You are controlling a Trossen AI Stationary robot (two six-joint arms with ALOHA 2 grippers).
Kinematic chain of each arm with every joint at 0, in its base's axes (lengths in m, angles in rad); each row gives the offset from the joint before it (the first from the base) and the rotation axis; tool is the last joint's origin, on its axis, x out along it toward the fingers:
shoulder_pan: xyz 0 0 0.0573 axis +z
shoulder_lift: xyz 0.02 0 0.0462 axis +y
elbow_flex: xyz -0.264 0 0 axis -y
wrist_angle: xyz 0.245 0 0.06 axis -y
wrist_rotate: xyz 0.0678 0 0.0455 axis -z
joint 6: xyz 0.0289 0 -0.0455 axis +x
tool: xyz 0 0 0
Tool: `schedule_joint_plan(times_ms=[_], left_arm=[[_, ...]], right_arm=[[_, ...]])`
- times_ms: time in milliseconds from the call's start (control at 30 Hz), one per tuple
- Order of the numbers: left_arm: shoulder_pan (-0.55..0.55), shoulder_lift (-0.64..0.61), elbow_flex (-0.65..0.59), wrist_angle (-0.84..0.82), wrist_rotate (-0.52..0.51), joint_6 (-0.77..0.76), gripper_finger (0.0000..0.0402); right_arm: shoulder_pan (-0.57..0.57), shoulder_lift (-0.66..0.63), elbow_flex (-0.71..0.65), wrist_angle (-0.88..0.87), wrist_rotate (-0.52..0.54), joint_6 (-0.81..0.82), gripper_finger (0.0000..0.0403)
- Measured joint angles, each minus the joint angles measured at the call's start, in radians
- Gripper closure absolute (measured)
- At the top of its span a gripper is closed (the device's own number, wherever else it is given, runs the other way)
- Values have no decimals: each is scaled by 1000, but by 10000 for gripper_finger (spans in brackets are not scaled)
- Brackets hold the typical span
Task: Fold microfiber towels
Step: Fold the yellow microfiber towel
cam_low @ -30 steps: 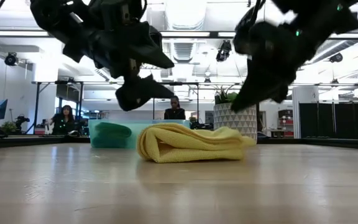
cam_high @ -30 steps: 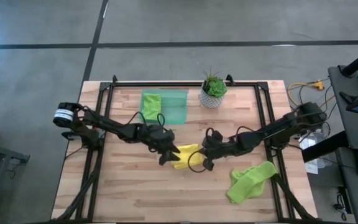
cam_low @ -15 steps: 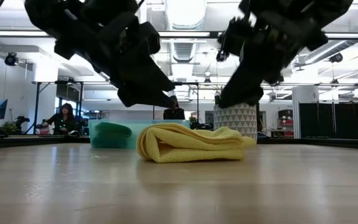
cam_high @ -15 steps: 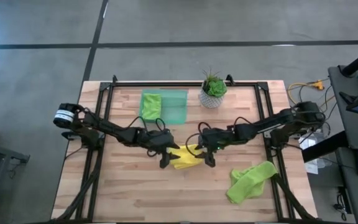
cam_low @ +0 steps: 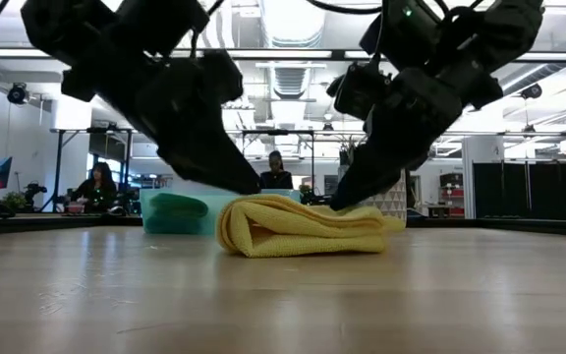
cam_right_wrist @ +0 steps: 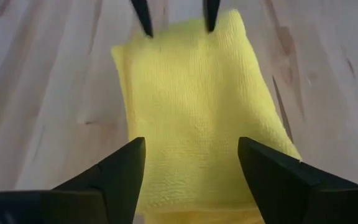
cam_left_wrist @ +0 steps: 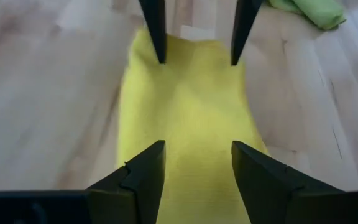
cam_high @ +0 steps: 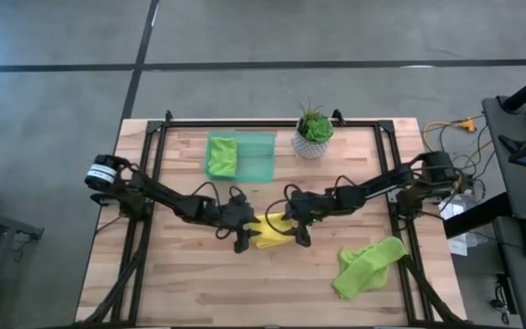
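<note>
Yellow towel (cam_high: 273,230) folded mid-table, between left claw (cam_high: 245,231) and right claw (cam_high: 295,228), both spread apart over its ends, gripping nothing

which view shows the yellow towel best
The right wrist view: the yellow towel fills the picture, its weave and folded edges plain. The left wrist view shows it blurrier, the low view only its rolled side, and the high view a small patch between both arms.
</note>
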Motion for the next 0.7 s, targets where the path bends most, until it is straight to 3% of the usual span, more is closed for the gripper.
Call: schedule_joint_plan(times_ms=[300, 533, 700], left_arm=[[-29, 128, 46, 3, 74, -37, 234], [-27, 0, 41, -74, 45, -27, 234], [-27, -76, 32, -178, -51, -8, 234]], right_arm=[[-13, 28, 0, 0, 7, -18, 153], [-25, -56, -1, 6, 10, 19, 154], [11, -138, 0, -37, 10, 150, 161]])
